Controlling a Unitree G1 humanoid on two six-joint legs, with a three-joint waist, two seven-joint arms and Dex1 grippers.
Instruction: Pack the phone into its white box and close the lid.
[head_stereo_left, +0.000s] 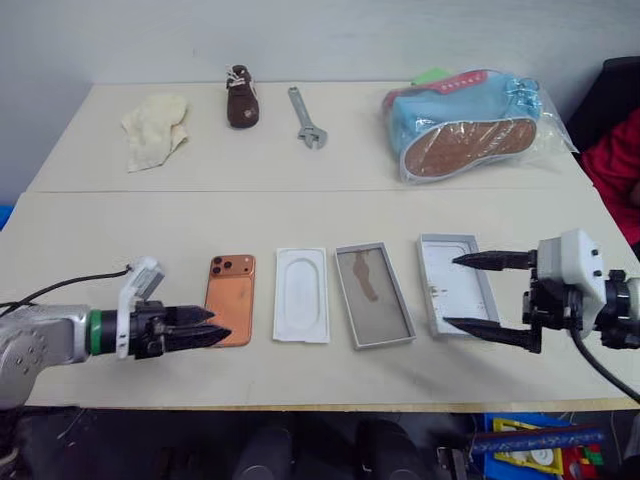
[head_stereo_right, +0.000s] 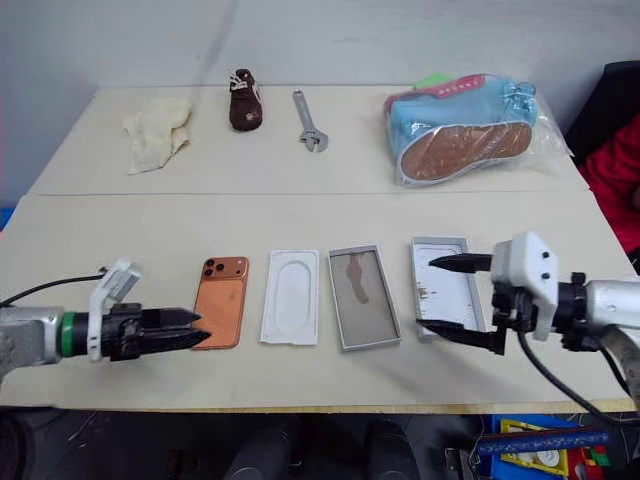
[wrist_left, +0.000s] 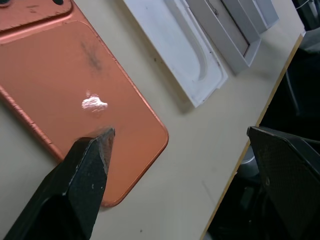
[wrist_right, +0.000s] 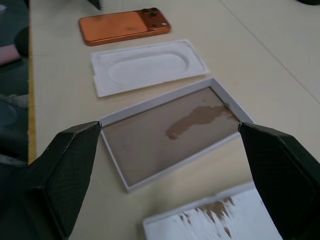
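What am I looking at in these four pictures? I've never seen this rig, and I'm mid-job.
It is a two-armed robot at a table. Two pictures come from its head, one from each wrist. In a row lie the phone, a white insert, the white box and the lid. Behind them: a cloth, a small brown shoe, a wrench and a bagged blue shoe. The left gripper is by the phone, the right gripper over the lid; both are open and hold nothing.
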